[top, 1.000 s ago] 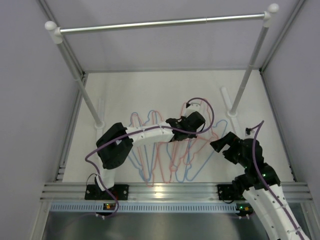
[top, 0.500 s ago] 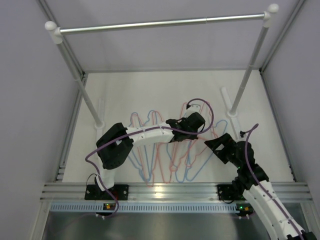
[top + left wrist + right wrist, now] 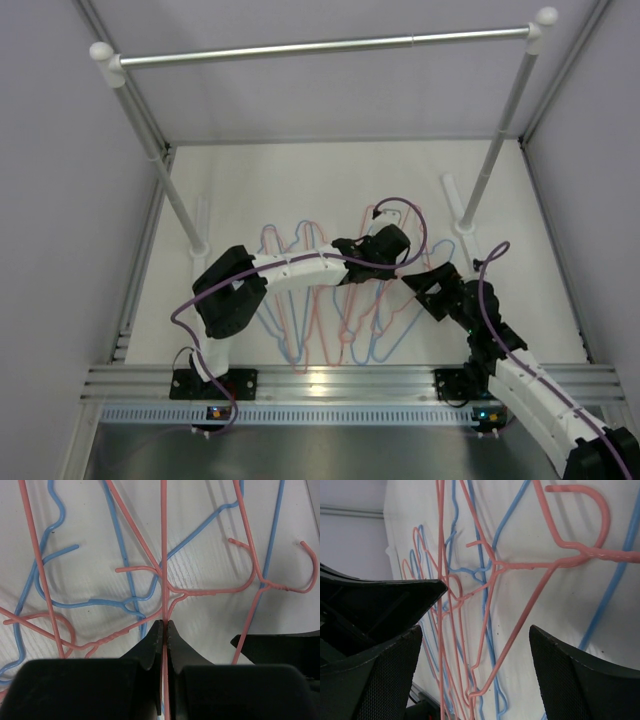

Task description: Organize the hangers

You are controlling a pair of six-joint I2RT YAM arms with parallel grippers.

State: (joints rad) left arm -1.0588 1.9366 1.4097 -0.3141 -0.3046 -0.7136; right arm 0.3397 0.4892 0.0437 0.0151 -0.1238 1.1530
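Observation:
Several pink and light blue wire hangers (image 3: 318, 322) lie tangled flat on the white table. My left gripper (image 3: 396, 252) is over the right part of the pile. In the left wrist view it (image 3: 164, 628) is shut on a straight pink hanger wire (image 3: 163, 555). My right gripper (image 3: 424, 284) sits just right of it, low over the hangers. In the right wrist view it (image 3: 475, 650) is open and a slanting pink hanger wire (image 3: 522, 627) lies between its fingers, untouched. Pink hooks (image 3: 585, 510) and blue wires (image 3: 505, 522) lie beyond.
The silver rail (image 3: 320, 46) spans the back, high up on two slanted posts (image 3: 160, 165) (image 3: 498, 140) with feet on the table. Grey walls close both sides. The aluminium frame (image 3: 340, 382) runs along the near edge. The left gripper's body (image 3: 375, 602) shows in the right wrist view.
My right arm has swung left and forward, bringing its open gripper close beside the left gripper. The left arm has stayed nearly still, shut on the pink wire.

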